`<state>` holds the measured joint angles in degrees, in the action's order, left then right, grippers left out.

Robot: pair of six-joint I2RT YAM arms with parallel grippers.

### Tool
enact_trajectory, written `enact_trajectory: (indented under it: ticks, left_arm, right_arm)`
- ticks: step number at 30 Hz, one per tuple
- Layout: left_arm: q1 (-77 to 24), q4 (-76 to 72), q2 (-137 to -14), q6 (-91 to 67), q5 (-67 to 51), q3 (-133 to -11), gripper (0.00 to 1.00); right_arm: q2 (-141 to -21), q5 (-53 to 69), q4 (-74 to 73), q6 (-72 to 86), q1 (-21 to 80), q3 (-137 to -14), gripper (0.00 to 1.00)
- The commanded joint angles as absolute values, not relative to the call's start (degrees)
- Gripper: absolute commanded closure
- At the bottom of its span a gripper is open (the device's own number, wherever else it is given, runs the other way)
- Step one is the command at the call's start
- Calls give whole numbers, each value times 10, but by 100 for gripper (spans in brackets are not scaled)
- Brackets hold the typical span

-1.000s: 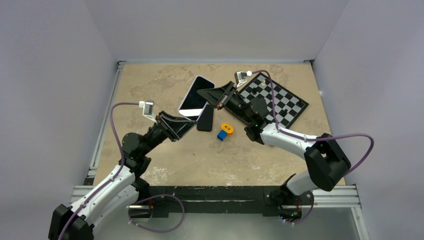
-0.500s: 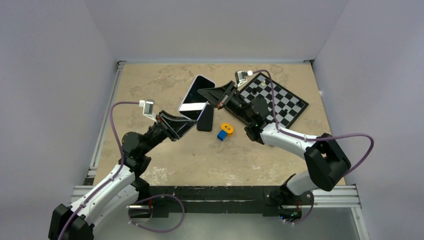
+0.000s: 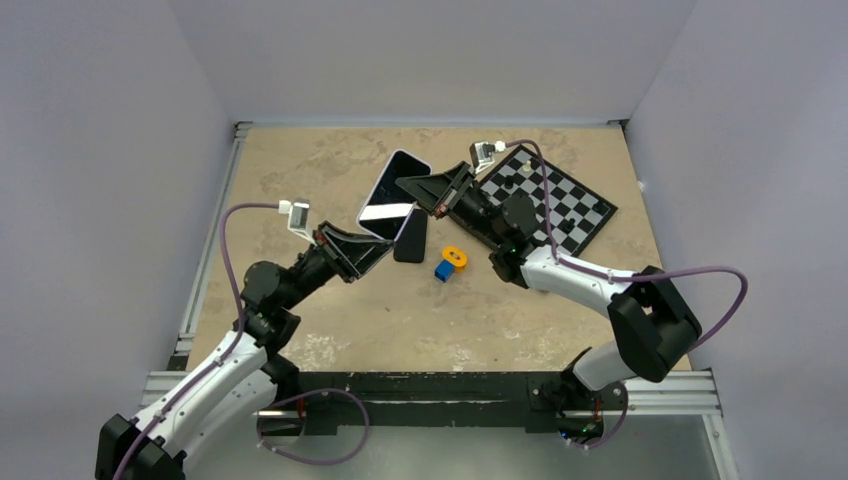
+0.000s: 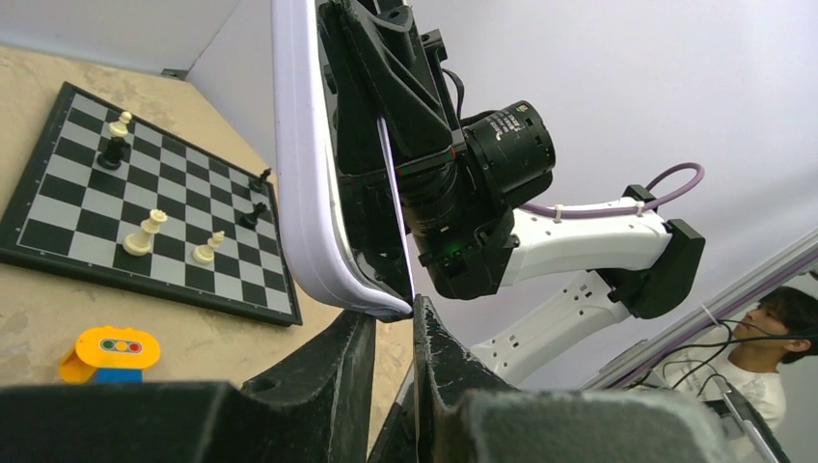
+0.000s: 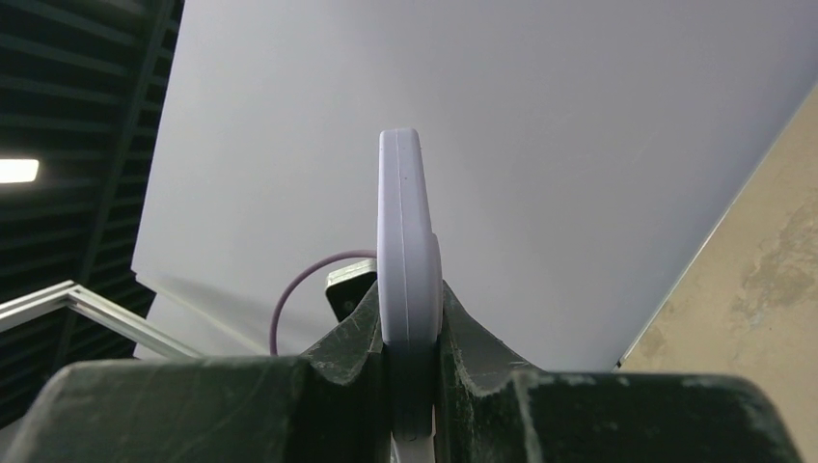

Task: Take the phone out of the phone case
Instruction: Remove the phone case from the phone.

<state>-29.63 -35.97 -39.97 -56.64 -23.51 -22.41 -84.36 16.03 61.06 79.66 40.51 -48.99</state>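
I am clamping the phone (image 3: 392, 190), in its case (image 5: 408, 222), in my right pincer (image 5: 410, 309); my left pincer (image 4: 394, 328), narrow, is sitting at its lower corner.

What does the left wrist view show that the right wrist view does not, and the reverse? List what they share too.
Only the left wrist: the chessboard with pieces, a yellow-and-blue toy, the right arm and a person at the edge. Only the right wrist: a lit ceiling light and a metal frame rail. Both: the lavender phone case, clamped by the right fingers, and the tan table.
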Motion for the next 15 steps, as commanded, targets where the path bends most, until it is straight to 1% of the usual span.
enact_trajectory:
  ticks: [1,5,8,15]
  left_arm:
    - [-294,-270,-394,-491,-153,-218,100]
    - [-294,-264,-389,-461,-110,-190,100]
    - [-294,-240,-384,-461,-71,-180,100]
    - [-293,-163,-398,-494,-22,-201,100]
  right_arm:
    - [-814,179,702,894,415,-520,100]
    - [-824,178,770,971,418,-513,100]
    - [-820,178,782,999,425,-508,100]
    - [-824,173,835,1047,434,-493,100]
